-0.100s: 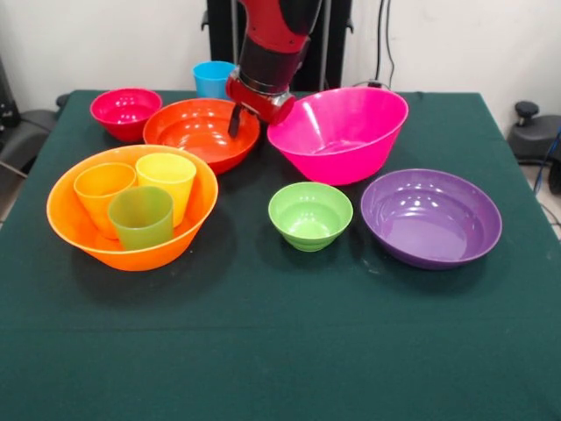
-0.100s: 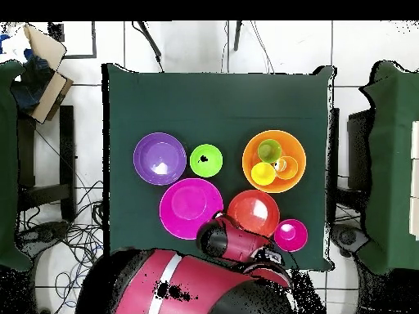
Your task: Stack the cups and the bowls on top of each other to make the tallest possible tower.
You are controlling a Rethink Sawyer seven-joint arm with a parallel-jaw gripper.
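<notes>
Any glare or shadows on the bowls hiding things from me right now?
Front view: bright highlights streak the purple bowl and red-orange bowl, yet rims stay readable; soft shadows fall under the large orange bowl. Overhead view: the arm hides the tool.

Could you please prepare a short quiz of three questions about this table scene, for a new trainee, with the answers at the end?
1. True or false: the large orange bowl holds three cups.
2. Which bowl lies between the pink bowl and the crimson bowl in the front view? A. purple bowl B. red-orange bowl C. light green bowl
3. Fill in: the blue cup stands on the table ______ the red-orange bowl, outside every bowl.

Key:
1. True: the yellow cup, the orange cup and the green cup stand inside it.
2. B
3. behind
</notes>
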